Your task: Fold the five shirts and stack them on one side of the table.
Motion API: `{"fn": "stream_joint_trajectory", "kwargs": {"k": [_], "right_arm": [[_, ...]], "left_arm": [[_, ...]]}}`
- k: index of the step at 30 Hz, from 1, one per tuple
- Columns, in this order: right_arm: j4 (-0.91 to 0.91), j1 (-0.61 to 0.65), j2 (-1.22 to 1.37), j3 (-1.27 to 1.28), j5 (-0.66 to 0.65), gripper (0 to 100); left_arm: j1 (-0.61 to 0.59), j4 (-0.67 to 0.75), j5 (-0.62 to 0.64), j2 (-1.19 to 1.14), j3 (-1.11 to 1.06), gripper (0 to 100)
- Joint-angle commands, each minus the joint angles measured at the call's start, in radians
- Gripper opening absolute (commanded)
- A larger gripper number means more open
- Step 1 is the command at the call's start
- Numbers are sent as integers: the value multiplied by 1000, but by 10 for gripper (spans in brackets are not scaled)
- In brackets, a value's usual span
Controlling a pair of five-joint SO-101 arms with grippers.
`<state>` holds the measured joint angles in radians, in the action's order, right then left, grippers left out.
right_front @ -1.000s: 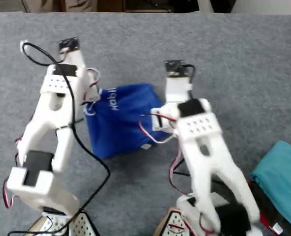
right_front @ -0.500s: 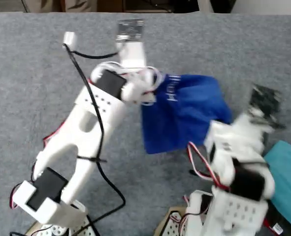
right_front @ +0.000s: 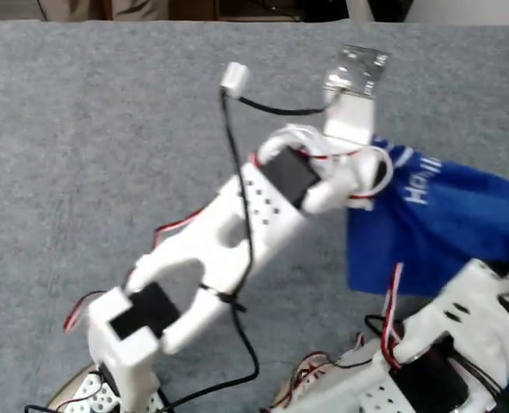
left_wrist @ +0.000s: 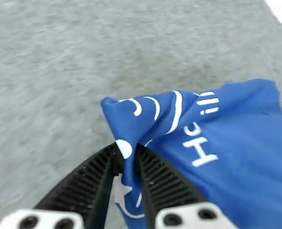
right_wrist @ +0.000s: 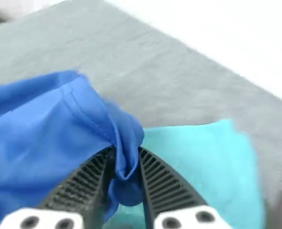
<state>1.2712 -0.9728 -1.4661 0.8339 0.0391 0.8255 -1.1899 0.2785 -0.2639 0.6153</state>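
A blue cloth shirt with white lettering (right_front: 448, 228) hangs stretched between the left gripper (left_wrist: 126, 149) and the right gripper (right_wrist: 125, 152), each clamped tight on a corner, with the right gripper's corner over a folded teal cloth shirt (right_wrist: 198, 157) and the rest reaching away from it above the grey felt table (right_front: 108, 129).

Blue shirt (right_front: 435, 232), white lettering on it, stretched between the pincers, far right above the grey surface (right_front: 108, 129). The left pincer (left_wrist: 126, 152) clamps one corner, the right pincer (right_wrist: 125, 155) another. A teal shirt (right_wrist: 198, 167) lies flat just beyond that corner.
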Motion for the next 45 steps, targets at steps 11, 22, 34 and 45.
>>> {"fn": "stream_joint_trajectory", "kwargs": {"k": [11,22,34,45], "right_arm": [[-641,-472,4,311,-2,4],[-870,-591,-1,449,-8,4],[-962,-595,-1,544,-100,51],[-962,-593,-1,568,-92,354]], "left_arm": [[198,23,-2,-372,525,20],[265,100,-15,-581,694,21],[262,141,-14,-579,634,43],[253,6,-12,-565,654,151]]}}
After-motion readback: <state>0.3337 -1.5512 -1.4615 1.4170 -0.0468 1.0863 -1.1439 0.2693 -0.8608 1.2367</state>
